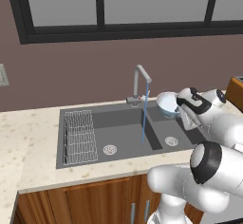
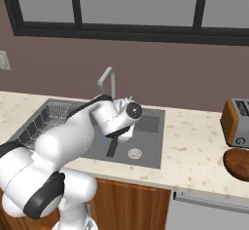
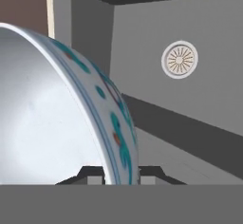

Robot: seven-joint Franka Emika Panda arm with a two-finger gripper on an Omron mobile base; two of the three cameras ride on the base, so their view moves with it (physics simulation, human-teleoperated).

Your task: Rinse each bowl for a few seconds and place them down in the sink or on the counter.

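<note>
Gripper is clamped on the rim of a bowl — in the hand view one dark finger tip sits on either side of the wall, inner and outer, with the rim running up and away from them

Position: bowl hangs in the air just ahead of the gripper, over the right basin of the sink, beside the running tap. The stream falls into the left basin, apart from the bowl. A drain lies beyond the fingers, well apart from the bowl

Handling, judged: looks like glazed ceramic — stiff, brittle, glossy inside, likely slippery once wet. Probably moderate weight for a pinch at one edge, so the bowl may pivot in the fingers. The rim is the only hold thin enough for these fingers; the present grip there seems right

Orientation: bowl is roughly upright. In the left base view its pale hollow faces mostly upward. Round, so no long axis; its axis of symmetry appears to lie nearer vertical than level
</note>
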